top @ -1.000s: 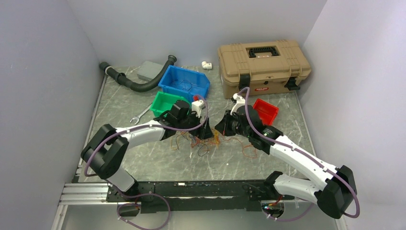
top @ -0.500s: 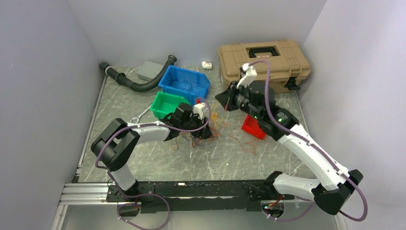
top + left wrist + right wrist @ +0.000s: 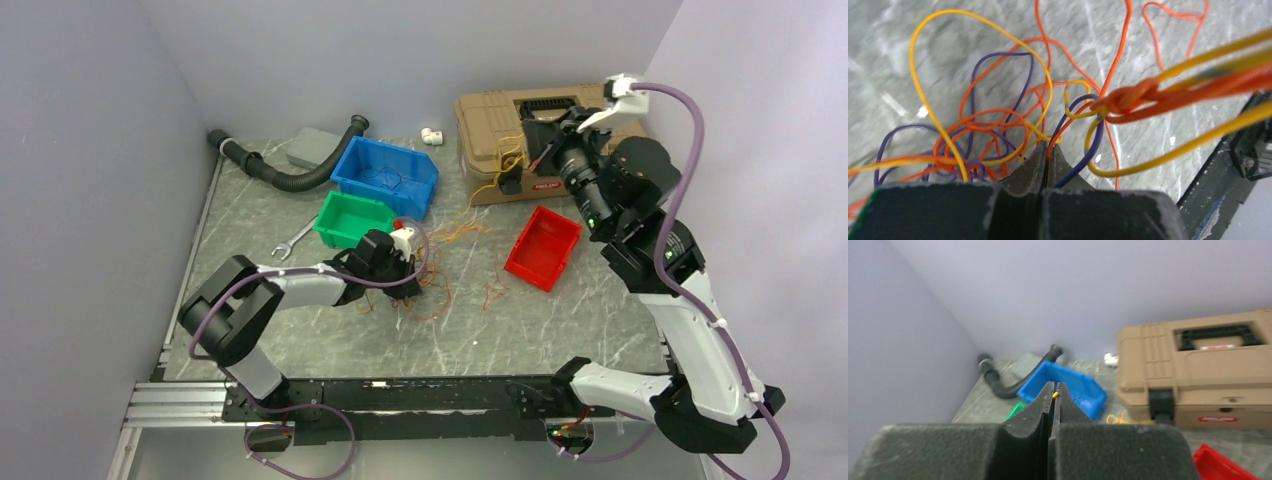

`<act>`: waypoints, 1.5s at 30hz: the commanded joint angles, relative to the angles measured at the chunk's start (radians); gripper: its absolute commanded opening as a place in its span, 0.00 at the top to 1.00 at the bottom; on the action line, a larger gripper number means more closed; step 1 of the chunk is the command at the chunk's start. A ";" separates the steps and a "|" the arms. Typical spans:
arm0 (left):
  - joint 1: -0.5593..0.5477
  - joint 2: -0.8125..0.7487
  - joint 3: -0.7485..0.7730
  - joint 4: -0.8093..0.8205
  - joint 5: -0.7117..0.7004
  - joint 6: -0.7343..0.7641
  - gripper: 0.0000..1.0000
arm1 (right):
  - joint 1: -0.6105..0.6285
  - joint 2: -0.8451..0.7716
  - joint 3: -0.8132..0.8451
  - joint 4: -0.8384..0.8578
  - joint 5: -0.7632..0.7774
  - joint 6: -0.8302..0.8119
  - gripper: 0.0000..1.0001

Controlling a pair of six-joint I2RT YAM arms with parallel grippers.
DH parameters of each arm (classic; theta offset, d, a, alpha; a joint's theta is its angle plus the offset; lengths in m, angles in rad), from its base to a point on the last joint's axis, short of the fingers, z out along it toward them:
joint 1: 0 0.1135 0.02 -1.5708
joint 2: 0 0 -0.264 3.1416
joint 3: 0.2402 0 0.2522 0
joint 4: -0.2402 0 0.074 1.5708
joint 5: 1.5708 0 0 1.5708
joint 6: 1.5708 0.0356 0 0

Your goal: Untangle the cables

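The cables lie as a loose orange, yellow and purple tangle on the marble table, in front of the green bin. My left gripper is low at the tangle's left side. In the left wrist view it is shut on an orange cable, with taut orange and yellow strands and a knot running up to the right. My right gripper is raised high before the toolbox. It is shut on a yellow cable's end, and the yellow cable trails down toward the tangle.
A blue bin and a green bin stand behind the tangle, and a red bin lies to its right. A tan toolbox is at the back right. A black hose, a grey box and a wrench sit at the left.
My right arm has risen from the tangle up and back to the right, drawing yellow and orange strands out. My left gripper has shut on the tangle.
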 commanded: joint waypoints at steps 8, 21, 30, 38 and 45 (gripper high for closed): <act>0.077 -0.513 -0.169 -0.261 -0.382 -0.035 1.00 | -0.009 -0.068 0.023 0.002 0.448 -0.140 1.00; 0.284 -0.901 -0.215 -0.828 -0.809 -0.399 1.00 | -0.021 -0.143 -0.129 0.142 1.054 -0.256 1.00; 0.331 -0.916 -0.201 -0.660 -0.561 -0.221 1.00 | -0.035 -0.131 -0.154 -0.068 0.677 -0.076 1.00; 0.329 -1.003 -0.196 -0.601 -0.423 -0.124 1.00 | -0.148 -0.005 -0.216 -0.165 0.396 0.054 1.00; 0.329 -1.000 -0.149 -0.645 -0.405 -0.092 1.00 | -0.235 0.015 -0.305 -0.108 0.274 0.114 1.00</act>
